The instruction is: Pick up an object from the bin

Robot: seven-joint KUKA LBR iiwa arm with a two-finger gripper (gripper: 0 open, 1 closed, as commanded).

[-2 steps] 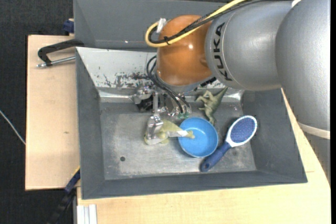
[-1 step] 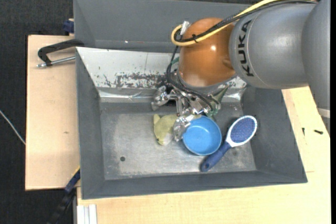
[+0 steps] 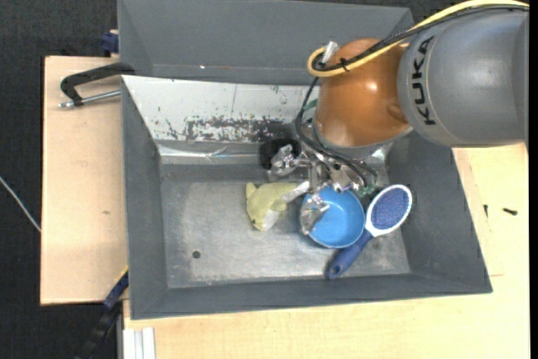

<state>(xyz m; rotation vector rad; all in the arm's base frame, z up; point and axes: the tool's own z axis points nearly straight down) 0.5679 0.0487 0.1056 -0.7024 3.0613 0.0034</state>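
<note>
The hand (image 3: pixel 318 196) hangs low at the bin's (image 3: pixel 210 265) right middle, just above a blue cup (image 3: pixel 343 224) lying there. Whether it is open or closed cannot be told. A pale yellow crumpled piece (image 3: pixel 267 204) lies left of the cup, and a blue round-headed brush (image 3: pixel 389 210) lies to its right.

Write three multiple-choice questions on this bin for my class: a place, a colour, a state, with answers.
1. Where in the grey metal bin lies the blue round plastic cup? A. view's right half B. left corner C. on the rim
2. What colour is the crumpled soft lump beside it? A. red B. pale yellow C. black
3. How is the blue round-headed utensil placed? A. held aloft B. standing upright C. lying on the floor
1 A: it sits right of the middle, by the gripper. 2 B: it looks pale yellow. 3 C: head and handle rest beside the cup.
</note>
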